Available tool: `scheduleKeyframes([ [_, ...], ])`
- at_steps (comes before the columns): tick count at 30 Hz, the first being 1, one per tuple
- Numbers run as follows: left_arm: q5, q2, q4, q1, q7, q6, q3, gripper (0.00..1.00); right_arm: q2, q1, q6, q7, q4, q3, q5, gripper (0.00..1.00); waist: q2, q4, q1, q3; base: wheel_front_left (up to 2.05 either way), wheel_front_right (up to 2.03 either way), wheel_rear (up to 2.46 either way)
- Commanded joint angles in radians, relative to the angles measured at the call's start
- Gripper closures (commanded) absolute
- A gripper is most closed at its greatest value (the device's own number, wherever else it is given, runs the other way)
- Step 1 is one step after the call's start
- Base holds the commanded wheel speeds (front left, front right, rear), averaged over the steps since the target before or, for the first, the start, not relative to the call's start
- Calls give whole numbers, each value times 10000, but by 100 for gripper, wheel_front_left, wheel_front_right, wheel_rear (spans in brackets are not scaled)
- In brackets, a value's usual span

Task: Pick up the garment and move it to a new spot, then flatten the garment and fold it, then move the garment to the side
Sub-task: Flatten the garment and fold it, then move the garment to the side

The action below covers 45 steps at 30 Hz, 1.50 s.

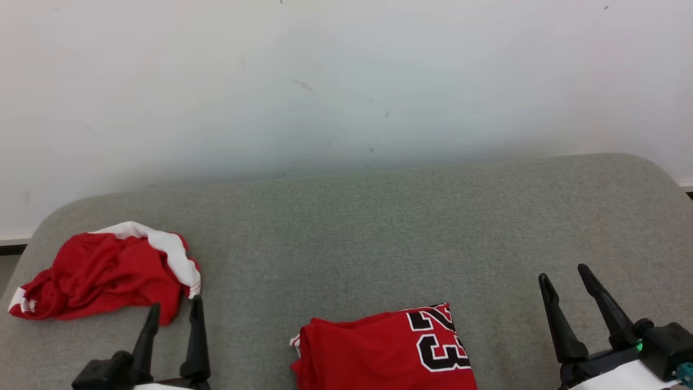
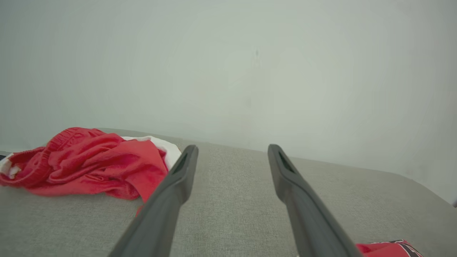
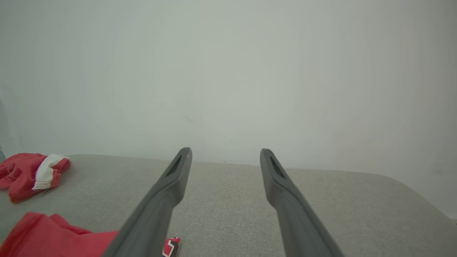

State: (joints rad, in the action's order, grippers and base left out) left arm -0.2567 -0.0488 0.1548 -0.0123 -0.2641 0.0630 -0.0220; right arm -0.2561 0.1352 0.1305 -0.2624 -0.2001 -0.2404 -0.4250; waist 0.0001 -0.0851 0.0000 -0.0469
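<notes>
though apart, two garments [image 1: 103, 276] [image 1: 373, 352], two grippers [image 1: 176, 302] [image 1: 563, 272]

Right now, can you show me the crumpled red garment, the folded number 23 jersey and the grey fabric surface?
crumpled red garment [image 1: 103, 276], head view, on its bunched red middle.
folded number 23 jersey [image 1: 373, 352], head view, on plain red cloth beside the numbers.
grey fabric surface [image 1: 352, 233], head view, on a bare patch.

Plain indoor room (home or lab unclear): grey upholstered seat [image 1: 352, 227] against scuffed white wall [image 1: 325, 81]
</notes>
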Motion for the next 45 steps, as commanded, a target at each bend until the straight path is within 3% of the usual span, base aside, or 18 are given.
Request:
scheduleKeyframes([
  [1, 81, -36, -4, 154, 2, -71, -87, 0, 53, -203, 1, -24, 114, 4, 46, 0, -1, 48, 0, 3, 0, 0, 0],
  [14, -17, -36, 81, 108, 2, -21, -189, 0, 117, -473, 1, -26, 141, -110, 108, 0, -1, 433, 0, 68, 0, 0, 0],
  [26, -15, -36, 34, -9, 2, 19, -51, 0, 319, -57, 1, 244, -698, -407, -274, 0, -1, 794, 0, 199, 0, 0, 0],
  [33, -106, -36, 29, -89, 2, 19, 221, 0, 502, 273, 1, 1913, -1709, -1270, -939, 0, -1, 1288, 0, 307, 0, 0, 0],
  [45, -147, -36, 21, -86, 2, 39, 342, 0, 828, 712, -8, 4244, -3812, -747, -1597, 0, -1, 2318, 0, 441, 0, 0, 0],
])
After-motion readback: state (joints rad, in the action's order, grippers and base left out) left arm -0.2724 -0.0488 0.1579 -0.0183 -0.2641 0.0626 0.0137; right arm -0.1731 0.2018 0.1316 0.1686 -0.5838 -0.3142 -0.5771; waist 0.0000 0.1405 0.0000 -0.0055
